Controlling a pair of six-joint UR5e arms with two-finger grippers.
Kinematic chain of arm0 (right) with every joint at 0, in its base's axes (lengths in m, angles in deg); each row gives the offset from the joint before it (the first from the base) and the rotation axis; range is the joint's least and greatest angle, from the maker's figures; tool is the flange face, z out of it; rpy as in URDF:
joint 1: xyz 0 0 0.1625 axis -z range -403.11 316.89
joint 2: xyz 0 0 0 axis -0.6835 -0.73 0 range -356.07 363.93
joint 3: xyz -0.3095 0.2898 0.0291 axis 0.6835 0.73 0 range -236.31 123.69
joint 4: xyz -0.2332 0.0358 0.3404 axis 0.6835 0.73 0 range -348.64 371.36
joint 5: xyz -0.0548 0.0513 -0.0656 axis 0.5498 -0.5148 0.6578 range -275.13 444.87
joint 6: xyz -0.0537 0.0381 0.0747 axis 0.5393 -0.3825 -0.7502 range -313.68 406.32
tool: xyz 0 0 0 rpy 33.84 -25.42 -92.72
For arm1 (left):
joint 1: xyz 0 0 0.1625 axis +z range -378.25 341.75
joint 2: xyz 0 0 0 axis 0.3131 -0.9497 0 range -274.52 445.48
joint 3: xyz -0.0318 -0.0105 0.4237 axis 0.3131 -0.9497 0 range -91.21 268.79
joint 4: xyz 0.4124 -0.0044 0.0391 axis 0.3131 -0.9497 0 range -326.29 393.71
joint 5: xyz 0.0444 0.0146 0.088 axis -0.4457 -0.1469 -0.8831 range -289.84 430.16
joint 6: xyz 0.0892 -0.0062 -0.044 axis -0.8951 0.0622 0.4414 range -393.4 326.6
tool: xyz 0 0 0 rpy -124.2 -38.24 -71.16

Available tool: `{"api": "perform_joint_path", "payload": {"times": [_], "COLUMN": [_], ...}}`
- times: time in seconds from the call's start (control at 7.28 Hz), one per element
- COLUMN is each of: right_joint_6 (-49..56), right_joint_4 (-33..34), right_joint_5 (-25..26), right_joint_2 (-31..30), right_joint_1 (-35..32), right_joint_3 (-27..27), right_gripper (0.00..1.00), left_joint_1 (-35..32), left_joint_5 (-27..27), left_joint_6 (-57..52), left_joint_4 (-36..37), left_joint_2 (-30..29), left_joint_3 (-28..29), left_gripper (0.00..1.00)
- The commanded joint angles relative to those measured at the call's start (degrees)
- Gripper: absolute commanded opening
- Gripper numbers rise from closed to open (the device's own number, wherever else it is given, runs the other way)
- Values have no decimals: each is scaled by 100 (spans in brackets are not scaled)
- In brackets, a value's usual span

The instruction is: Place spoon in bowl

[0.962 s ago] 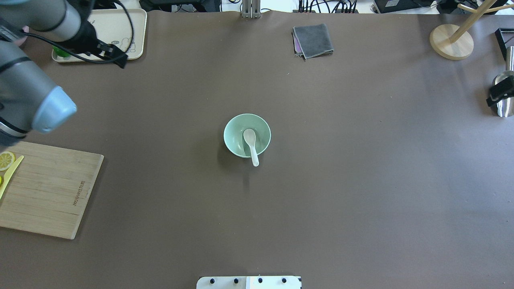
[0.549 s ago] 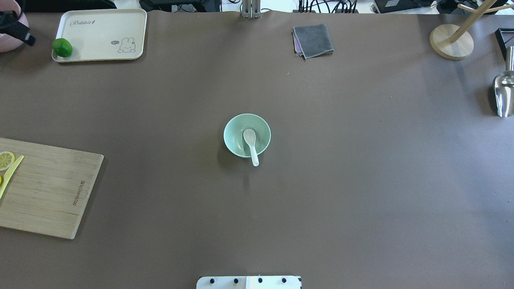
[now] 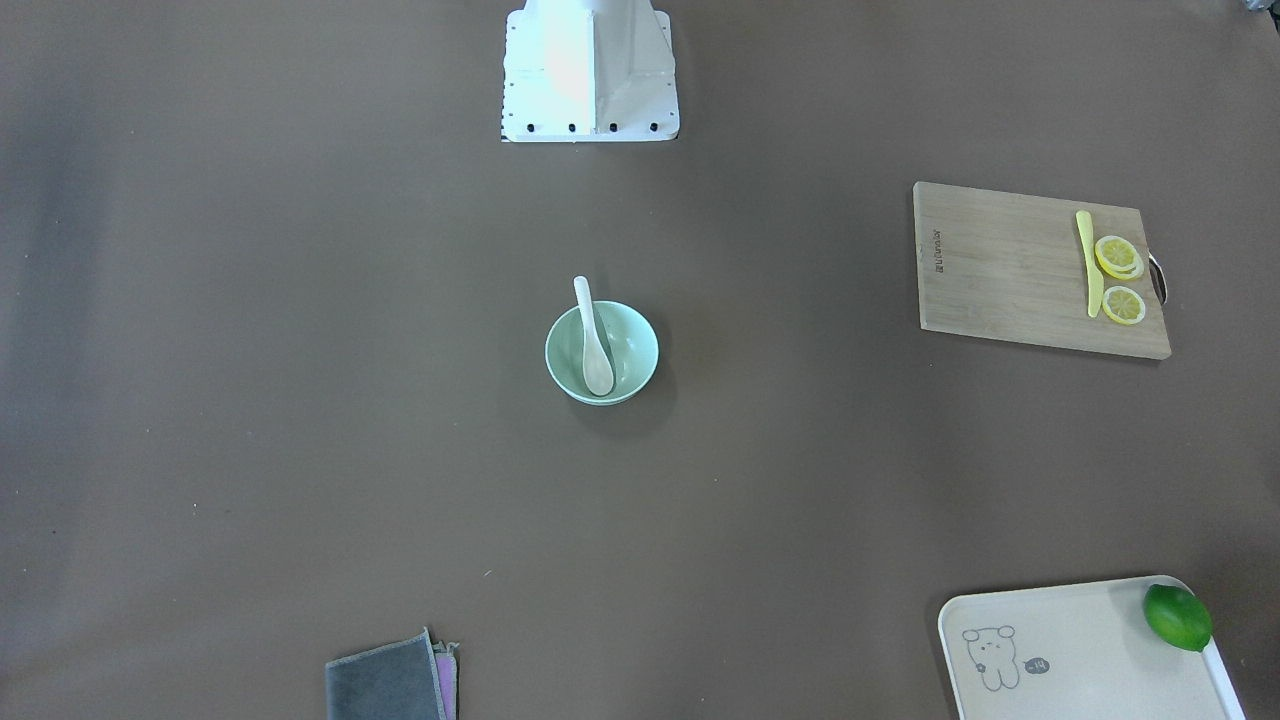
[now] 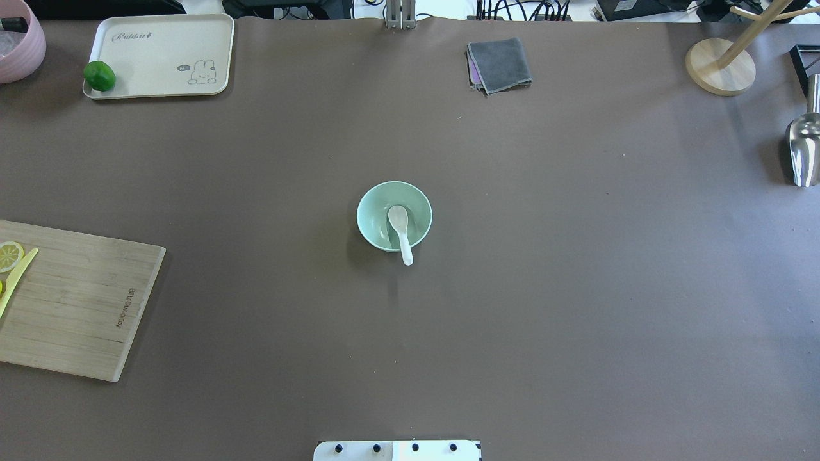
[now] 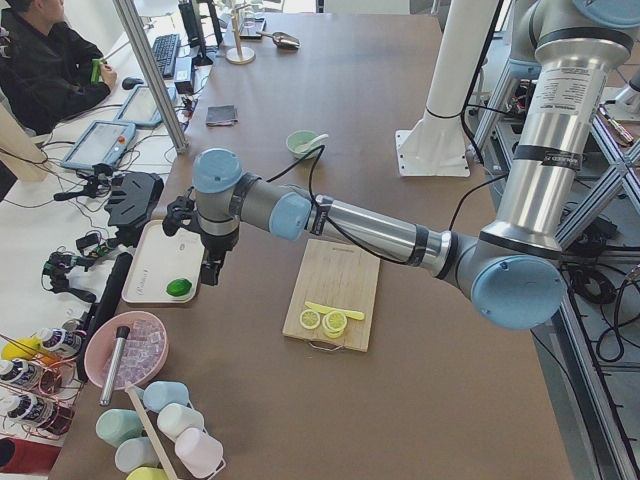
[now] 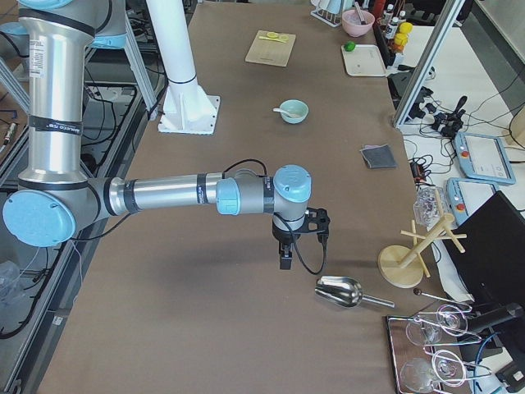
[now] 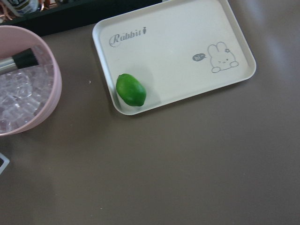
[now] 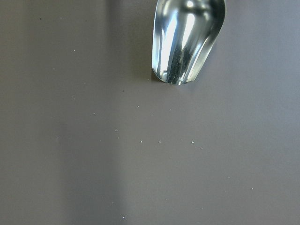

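Note:
The white spoon [image 4: 402, 234] lies in the pale mint-green bowl [image 4: 375, 218] at the table's middle, scoop inside and handle sticking out over the rim toward the robot. Both also show in the front-facing view: the spoon [image 3: 592, 335] and the bowl [image 3: 630, 345]. Neither gripper is near them. My left gripper [image 5: 212, 270] hangs over the tray's edge at the far left and shows only in the exterior left view. My right gripper [image 6: 285, 261] hangs near the metal scoop and shows only in the exterior right view. I cannot tell whether either is open or shut.
A wooden board [image 4: 77, 301] with a yellow knife [image 4: 16, 278] and lemon slices lies at the left. A tray [image 4: 166, 54] with a lime [image 4: 99, 75], a pink ice bowl [image 4: 19, 41], a grey cloth [image 4: 500, 64], a wooden stand [image 4: 721, 67] and a metal scoop [image 4: 804, 150] line the far and right sides.
My left arm has pulled back out of the overhead view at the top left, and the right gripper has left its right edge. Spoon and bowl have not moved.

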Motion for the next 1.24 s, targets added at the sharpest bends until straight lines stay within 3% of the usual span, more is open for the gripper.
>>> {"api": "perform_joint_path", "payload": {"times": [0.0, 0.14, 1.1], "right_joint_6": [-12, -30, -30], "right_joint_4": [3, 3, -59], "right_joint_5": [-46, -46, -19], "right_joint_2": [-118, -119, -145], "right_joint_1": [-19, -19, -10], "right_joint_3": [3, 12, 144], "right_gripper": [100, 100, 100], "left_joint_1": [-87, -113, -157], "left_joint_5": [-28, 7, -10], "left_joint_6": [-8, 27, 80], "left_joint_4": [-775, -1137, -1035], "left_joint_2": [973, 1143, 1180], "left_joint_3": [3, -14, 12], "left_gripper": [98, 98, 98]}}
